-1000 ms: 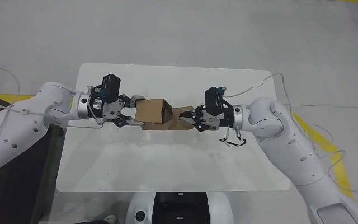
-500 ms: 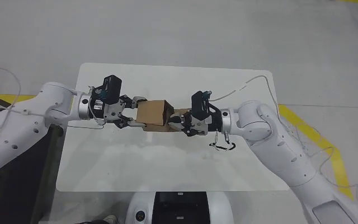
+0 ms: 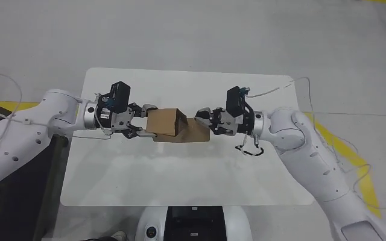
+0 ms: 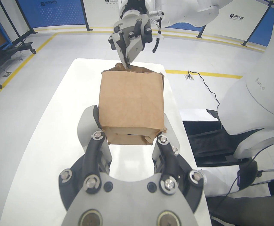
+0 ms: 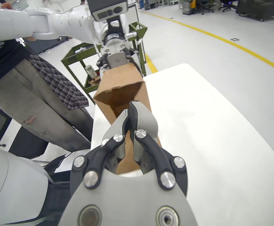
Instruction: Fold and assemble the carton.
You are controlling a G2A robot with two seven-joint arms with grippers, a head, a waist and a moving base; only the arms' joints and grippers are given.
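Back out from the carton's mouth has come the right gripper (image 3: 203,115): half a second ago it was pushed in close against the open end, and it now sits a little away toward the robot's right, about where it was a second ago. Left arm and box have barely shifted.

The plain brown cardboard carton (image 3: 172,123) is held on its side above the middle of the white rounded-corner table (image 3: 181,175), its long axis running between the two arms. The left gripper (image 4: 130,130) has it by the closed end, one finger on each side wall, spread as wide as the box and clamped on it. The far end is unsealed, and a loose brown flap (image 3: 196,131) sticks out flat in the air pointing at the right arm.

The right gripper's fingers (image 5: 137,119) are pressed together with hardly a gap, directly above that flap. From the left wrist view its tips touch the carton's far rim; whether any cardboard is nipped between them I cannot tell.

My reading is that the open end is being closed, side flaps first, with the long flap not yet turned in. The next move seems to call for the right gripper to get under or onto that flap and swing it up across the mouth while the left keeps the box braced against the push.

No label, tape or print shows on the carton's visible faces. The blue and white wall panels (image 4: 235,19) carry small logos, left unread
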